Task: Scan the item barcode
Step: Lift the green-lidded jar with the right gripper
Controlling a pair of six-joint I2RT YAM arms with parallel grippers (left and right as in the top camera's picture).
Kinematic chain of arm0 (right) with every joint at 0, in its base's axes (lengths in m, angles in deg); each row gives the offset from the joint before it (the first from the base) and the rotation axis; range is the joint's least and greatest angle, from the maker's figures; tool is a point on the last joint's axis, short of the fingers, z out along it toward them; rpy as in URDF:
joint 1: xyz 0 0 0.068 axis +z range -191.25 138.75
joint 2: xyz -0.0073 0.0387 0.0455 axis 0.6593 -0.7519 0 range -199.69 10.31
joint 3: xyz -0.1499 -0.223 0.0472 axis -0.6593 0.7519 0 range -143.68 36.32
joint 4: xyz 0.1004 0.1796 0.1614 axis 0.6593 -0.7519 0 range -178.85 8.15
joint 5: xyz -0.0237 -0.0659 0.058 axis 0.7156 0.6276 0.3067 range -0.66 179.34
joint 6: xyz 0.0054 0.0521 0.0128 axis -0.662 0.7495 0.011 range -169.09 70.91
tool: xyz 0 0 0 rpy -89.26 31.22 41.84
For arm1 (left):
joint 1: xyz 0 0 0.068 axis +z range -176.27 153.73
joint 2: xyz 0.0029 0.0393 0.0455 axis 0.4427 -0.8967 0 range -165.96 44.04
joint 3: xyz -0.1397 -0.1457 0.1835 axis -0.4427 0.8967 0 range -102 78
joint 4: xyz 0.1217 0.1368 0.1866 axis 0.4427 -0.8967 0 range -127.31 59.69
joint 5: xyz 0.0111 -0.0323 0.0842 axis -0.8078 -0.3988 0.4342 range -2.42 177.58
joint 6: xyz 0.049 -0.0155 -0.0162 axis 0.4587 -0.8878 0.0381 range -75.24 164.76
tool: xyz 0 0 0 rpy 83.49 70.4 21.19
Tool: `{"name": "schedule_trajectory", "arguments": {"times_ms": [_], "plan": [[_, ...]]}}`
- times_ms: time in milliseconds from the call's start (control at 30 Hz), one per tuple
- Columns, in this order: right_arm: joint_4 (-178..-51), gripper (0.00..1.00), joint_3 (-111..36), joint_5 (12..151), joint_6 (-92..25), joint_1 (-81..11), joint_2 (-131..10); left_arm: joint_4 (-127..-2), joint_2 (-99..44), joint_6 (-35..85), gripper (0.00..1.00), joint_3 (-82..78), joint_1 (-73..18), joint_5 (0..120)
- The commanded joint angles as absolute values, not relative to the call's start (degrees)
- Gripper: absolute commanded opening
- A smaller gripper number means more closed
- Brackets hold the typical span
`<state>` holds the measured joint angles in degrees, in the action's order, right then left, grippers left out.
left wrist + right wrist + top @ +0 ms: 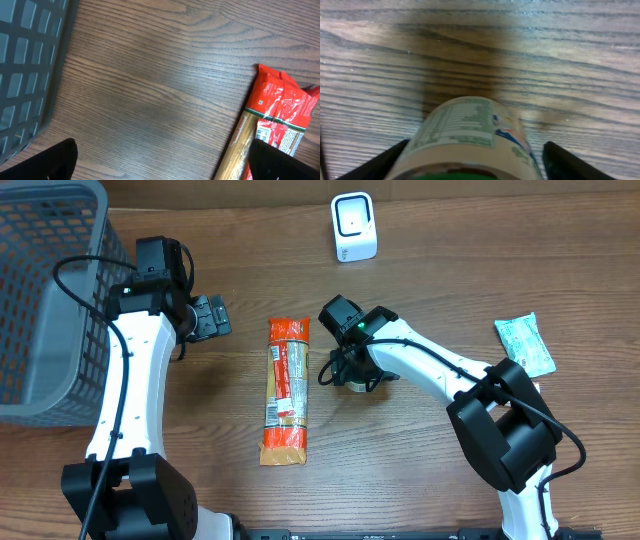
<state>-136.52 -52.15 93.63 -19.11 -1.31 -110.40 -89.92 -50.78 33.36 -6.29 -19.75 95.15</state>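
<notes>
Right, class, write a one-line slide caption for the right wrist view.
Right hand straddling a labelled round container on the wooden table, one finger on each side.

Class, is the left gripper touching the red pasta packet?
Apart. The overhead view shows bare table between the left gripper and the red pasta packet.

Nothing legible to call here: the fine-print panel on the jar (462, 125) is just a blur, and the white label on the red packet (272, 137) carries print too small to read.
</notes>
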Motion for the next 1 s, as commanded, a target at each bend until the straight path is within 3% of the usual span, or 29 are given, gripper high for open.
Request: {"name": "schedule_trajectory", "arguments": {"times_ms": [0, 333, 533, 967], "plan": [[-136.3, 0.79, -52.1, 93.7, -19.1, -1.0, -110.3, -89.9, -50.8, 33.9, 1.00, -5.9, -19.5, 95.5], [-136.1, 0.77, -52.2, 93.5, -19.2, -1.1, -110.3, -89.9, -50.8, 33.9, 1.00, -5.9, -19.5, 95.5], [-136.1, 0.53, -52.2, 93.5, -19.2, -1.1, -110.3, -89.9, -50.8, 33.9, 1.00, -5.9, -19.5, 95.5], [-136.1, 0.42, -52.2, 93.5, -19.2, -1.2, -110.3, -89.9, -50.8, 33.9, 1.00, -5.9, -19.5, 95.5]]}}
